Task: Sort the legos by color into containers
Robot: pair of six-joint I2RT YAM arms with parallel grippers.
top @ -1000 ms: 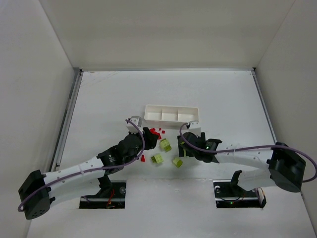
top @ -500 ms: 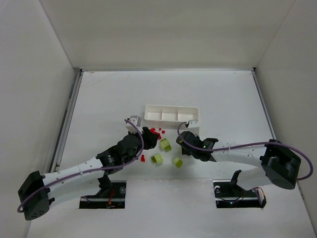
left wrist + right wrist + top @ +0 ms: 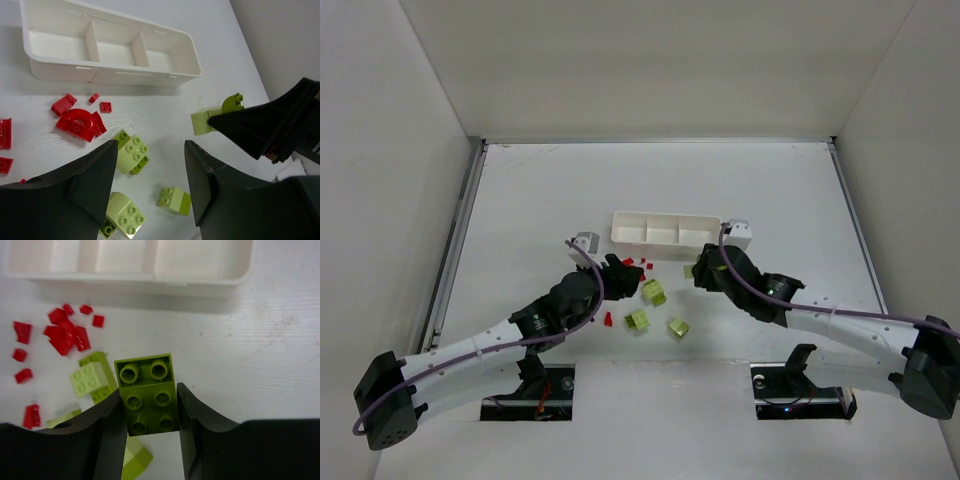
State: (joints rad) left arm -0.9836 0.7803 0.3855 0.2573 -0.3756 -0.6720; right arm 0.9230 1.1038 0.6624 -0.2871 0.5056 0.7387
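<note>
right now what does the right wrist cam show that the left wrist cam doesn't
Only the right wrist view: the studded top of the green brick, clamped between the fingers of the right gripper. Only the left wrist view: the left gripper, open and empty, and the right gripper seen from outside, side-on. Both: the white tray, the scattered red pieces, the loose green bricks, and the held brick itself.

Bright, even, diffuse light from above. The white tray (image 3: 200,287) casts a soft shadow toward the camera. The lime brick (image 3: 147,395) is crisp (black fingers (image 3: 100,440) beside it show little detail). The overhead view is softer.
</note>
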